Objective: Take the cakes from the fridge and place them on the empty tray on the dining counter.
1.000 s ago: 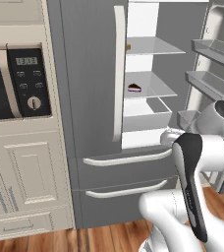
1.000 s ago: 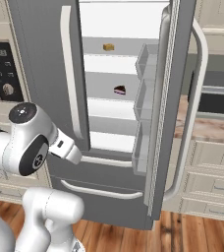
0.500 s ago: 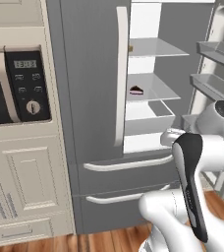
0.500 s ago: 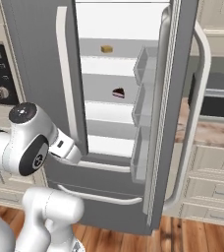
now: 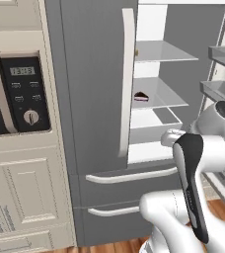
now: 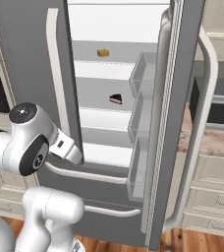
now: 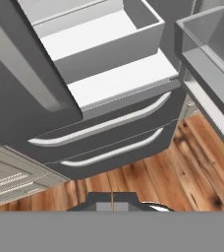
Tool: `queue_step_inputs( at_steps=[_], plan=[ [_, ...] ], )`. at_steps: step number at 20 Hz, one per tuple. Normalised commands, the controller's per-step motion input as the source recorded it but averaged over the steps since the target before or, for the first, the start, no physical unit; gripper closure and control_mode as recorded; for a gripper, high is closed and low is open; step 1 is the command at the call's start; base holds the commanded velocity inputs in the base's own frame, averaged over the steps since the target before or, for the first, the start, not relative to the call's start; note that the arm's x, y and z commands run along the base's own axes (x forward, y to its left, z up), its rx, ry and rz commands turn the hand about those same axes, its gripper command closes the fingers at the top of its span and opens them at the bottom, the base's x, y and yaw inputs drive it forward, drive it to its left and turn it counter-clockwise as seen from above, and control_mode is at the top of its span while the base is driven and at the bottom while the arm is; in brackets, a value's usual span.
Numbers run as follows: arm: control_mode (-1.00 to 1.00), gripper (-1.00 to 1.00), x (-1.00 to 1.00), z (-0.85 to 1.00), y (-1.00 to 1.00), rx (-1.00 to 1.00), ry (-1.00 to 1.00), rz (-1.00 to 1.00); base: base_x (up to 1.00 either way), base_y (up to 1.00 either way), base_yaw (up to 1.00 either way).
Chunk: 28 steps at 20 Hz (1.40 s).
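Observation:
The fridge [image 5: 92, 113] stands before me with its left door closed and its right door [image 6: 178, 123] swung open. On an upper glass shelf sits the tan square cake [image 6: 102, 52]. One shelf lower rests the dark chocolate wedge cake [image 6: 116, 98], also visible in the left base view [image 5: 141, 96]. My gripper [image 7: 112, 203] is shut with nothing in it, held low and aimed at the fridge's bottom drawers [image 7: 104, 125], well below both cakes. The tray and the dining counter are out of view.
A cream cabinet with a black oven panel [image 5: 20, 94] stands left of the fridge. Door bins [image 6: 143, 123] line the open door. Cream cabinets under a stone top [image 6: 212, 147] lie to the right. Wooden floor [image 7: 173, 172] runs below.
The whole scene has grown and slid slightly in both base views, so the base has driven closer to the fridge. The arm keeps its pose and the gripper stays shut.

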Motion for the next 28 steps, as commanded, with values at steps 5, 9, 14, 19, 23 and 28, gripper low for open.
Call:
queue_step_inputs(
  at_steps=[5,9,14,19,23,28],
  plan=[
    [1.0,1.0,0.0,0.0,0.0,0.0,0.0,0.0,0.28,-0.22,0.04],
    [1.0,1.0,0.0,0.0,0.0,0.0,0.0,0.0,0.22,-0.34,0.07],
    [1.0,1.0,0.0,0.0,0.0,0.0,0.0,0.0,0.22,-0.36,0.07],
    [1.0,1.0,0.0,0.0,0.0,0.0,0.0,0.0,0.34,-0.16,0.05],
    [1.0,1.0,0.0,0.0,0.0,0.0,0.0,0.0,0.44,-0.01,0.03],
    [1.0,1.0,0.0,0.0,0.0,0.0,0.0,0.0,0.38,-0.11,0.04]
  ],
)
